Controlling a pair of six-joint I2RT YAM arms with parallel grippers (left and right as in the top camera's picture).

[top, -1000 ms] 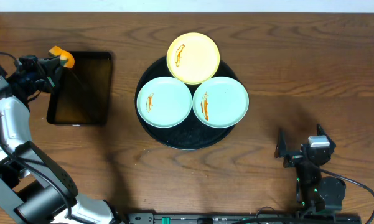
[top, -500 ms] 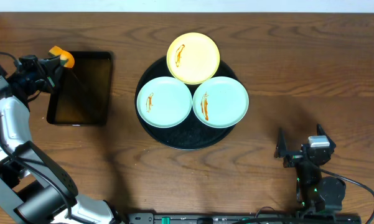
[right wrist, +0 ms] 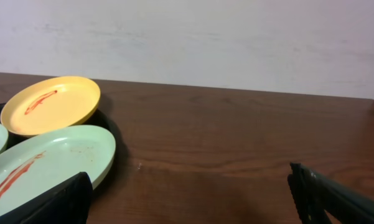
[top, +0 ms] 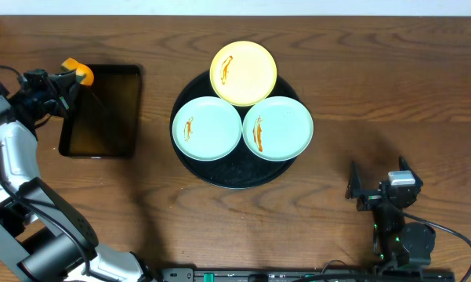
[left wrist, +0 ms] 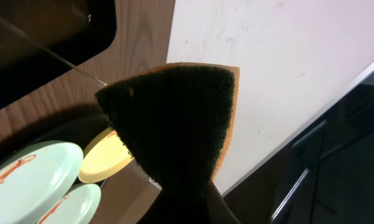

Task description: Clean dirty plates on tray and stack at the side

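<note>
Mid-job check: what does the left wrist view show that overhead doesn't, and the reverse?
Left wrist only: the sponge close up, dark scouring face toward the camera, with a white wall behind. Overhead only: the right gripper open, far from the whole round black tray, and the left gripper shut on the sponge beside the rectangular tray. Both: the yellow plate and two mint plates, the mint ones sauce-streaked.

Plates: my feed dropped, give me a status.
Left gripper shut on sponge, above small tray corner. Right gripper open, holding nothing. Three plates streaked, all on round tray.
</note>
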